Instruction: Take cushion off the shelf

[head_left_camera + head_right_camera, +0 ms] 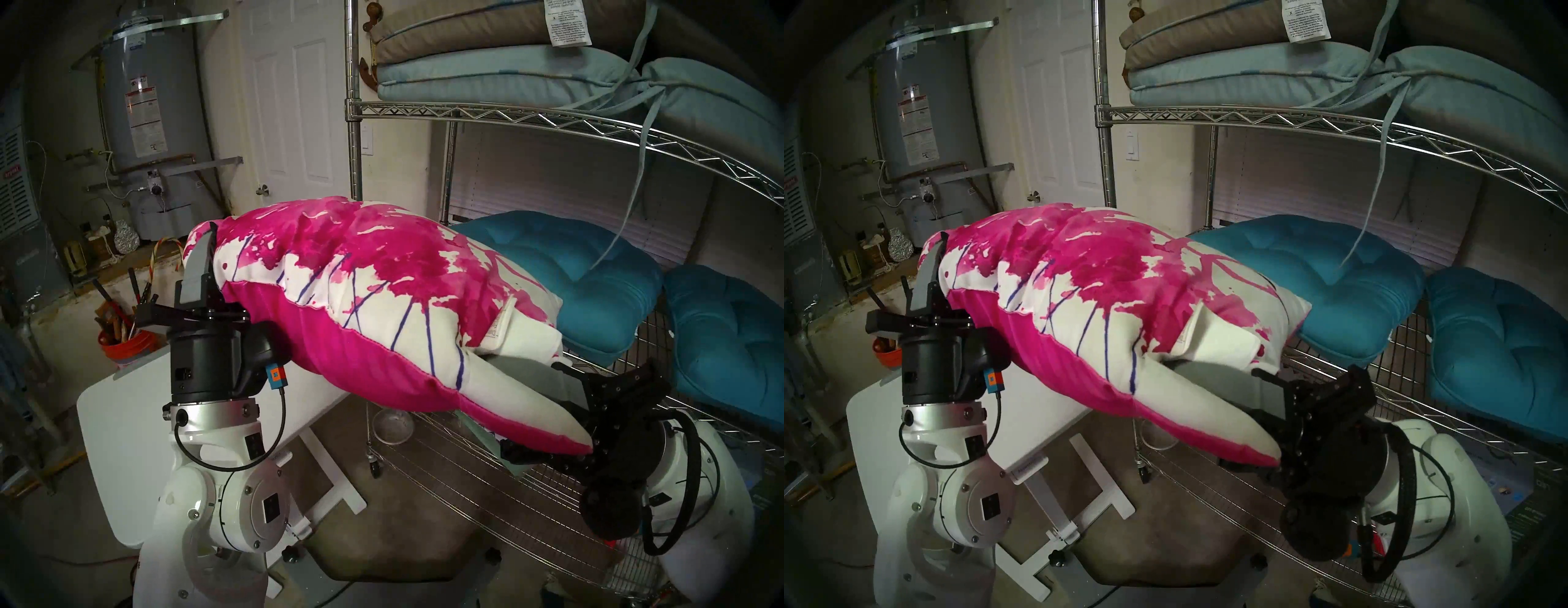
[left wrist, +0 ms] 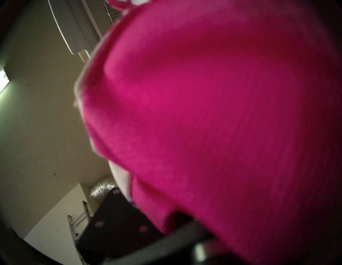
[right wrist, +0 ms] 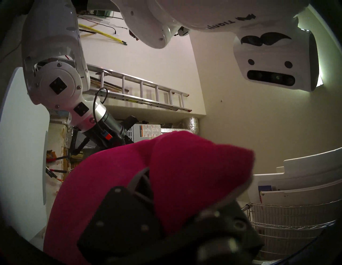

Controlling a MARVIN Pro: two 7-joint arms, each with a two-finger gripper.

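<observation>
The cushion (image 1: 360,305), white with magenta splashes and a magenta back, hangs in the air between my two grippers. It is also in the right head view (image 1: 1089,288). My left gripper (image 1: 212,263) is shut on its left end, above the white table. My right gripper (image 1: 530,412) is shut on its near right corner, in front of the shelf's middle tier. The cushion's far right part still reaches over that tier, beside a teal cushion. The chrome wire shelf (image 1: 509,116) stands at the right. The magenta back fills the left wrist view (image 2: 212,120) and shows in the right wrist view (image 3: 166,166).
Two teal tufted cushions (image 1: 572,271) (image 1: 729,339) lie on the middle tier. Pale blue and tan pads (image 1: 488,72) are stacked on the tier above, with ties hanging down. A white table (image 1: 127,424) stands at lower left. A water heater (image 1: 144,106) and an orange bucket (image 1: 123,344) are behind it.
</observation>
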